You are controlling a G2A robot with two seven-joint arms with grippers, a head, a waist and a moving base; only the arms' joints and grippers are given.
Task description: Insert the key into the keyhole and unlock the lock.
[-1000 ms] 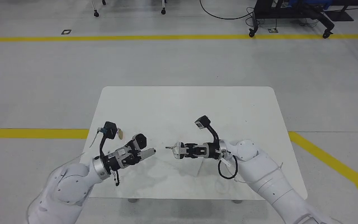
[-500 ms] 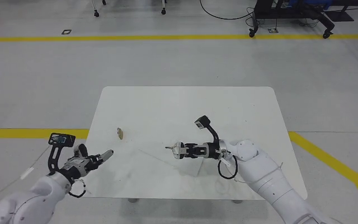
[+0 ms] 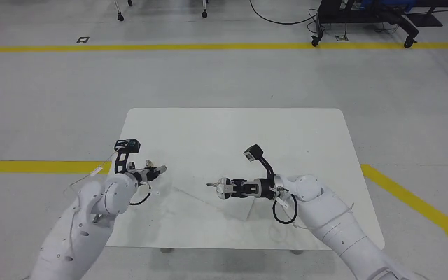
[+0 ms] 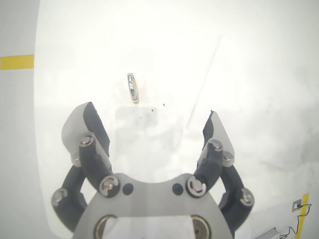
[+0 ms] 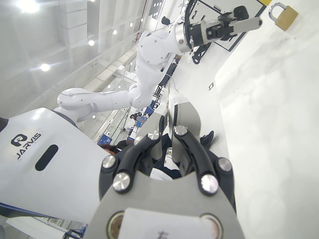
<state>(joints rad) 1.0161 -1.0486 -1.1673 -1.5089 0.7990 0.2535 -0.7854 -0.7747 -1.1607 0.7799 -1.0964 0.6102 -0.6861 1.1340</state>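
Left gripper [image 4: 149, 115] is held with its jaws wide apart over the table [image 4: 174, 38], and the padlock [image 4: 132, 91] is seen just ahead of its fingertips. Right gripper [image 3: 218, 187] is closed on the key [image 3: 210, 185], well apart from the padlock.

The left end effector [image 4: 150, 109], which had retreated off the table's side, has swung back above the lock [image 4: 132, 88].

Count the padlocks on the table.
1. The padlock sits near the table's left edge, just ahead of the open left gripper. The right gripper, mid-table, holds only the key. An arm could hide another.
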